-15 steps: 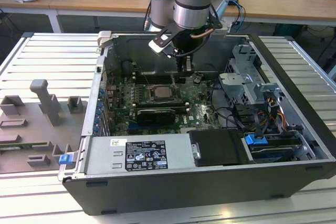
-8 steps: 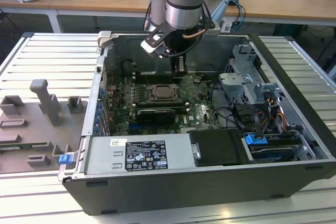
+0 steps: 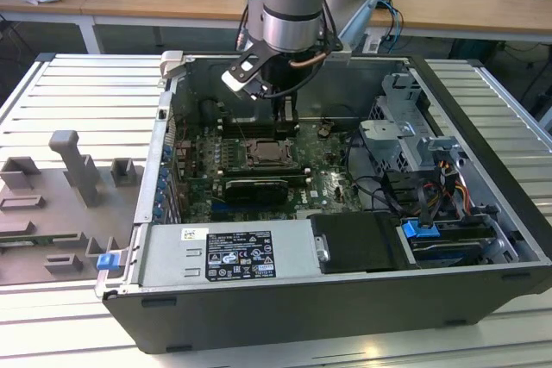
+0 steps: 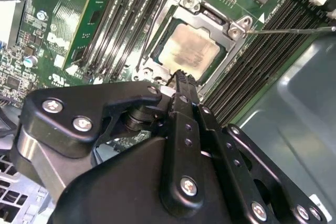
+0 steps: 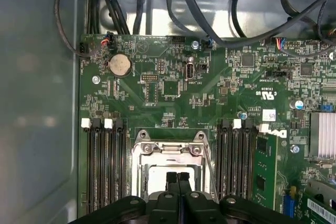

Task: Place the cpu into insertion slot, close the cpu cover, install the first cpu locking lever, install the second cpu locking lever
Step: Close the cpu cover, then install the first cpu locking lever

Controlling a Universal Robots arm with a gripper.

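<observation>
The cpu (image 4: 191, 51) lies flat in the insertion slot (image 3: 263, 152), its pale metal top showing through the window of the cpu cover (image 4: 210, 17). The silver cover lies down over the socket, also seen in the first wrist view (image 5: 170, 150). A thin wire locking lever (image 4: 294, 30) sticks out from one corner of the socket, away from the frame. My gripper (image 3: 287, 114) hangs just above the socket's edge inside the computer case. Its fingers are shut together with nothing between them, in both wrist views (image 4: 181, 74) (image 5: 177, 176).
Memory slots (image 5: 105, 166) flank the socket on both sides. A memory module stands in front of it, then the power supply (image 3: 233, 252). The drive cage (image 3: 405, 127) and cables (image 3: 431, 187) fill the exterior view's right. A grey fixture (image 3: 73, 170) stands outside the case.
</observation>
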